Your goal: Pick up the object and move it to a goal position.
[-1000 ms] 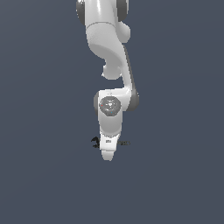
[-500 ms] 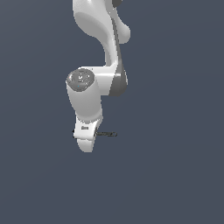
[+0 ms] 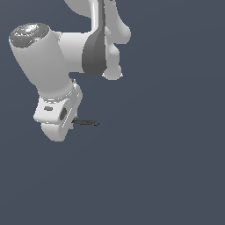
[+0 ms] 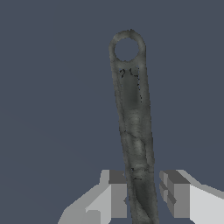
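The object is a thin dark grey tool with a straight handle and a ring-shaped end. In the wrist view its handle runs between my two light grey fingers. My gripper is shut on the handle's lower part. In the exterior view the tool sticks out level from the white gripper hand toward the exterior view's right. The fingertips and the tool's other end are hidden behind the hand there.
The white arm with its grey-capped joint and dark band fills the exterior view's upper left. The background is a plain dark blue-grey surface with nothing else on it.
The arm has swung toward the exterior view's left and now looks much larger. The tool has moved along with the gripper, sticking out to its right.
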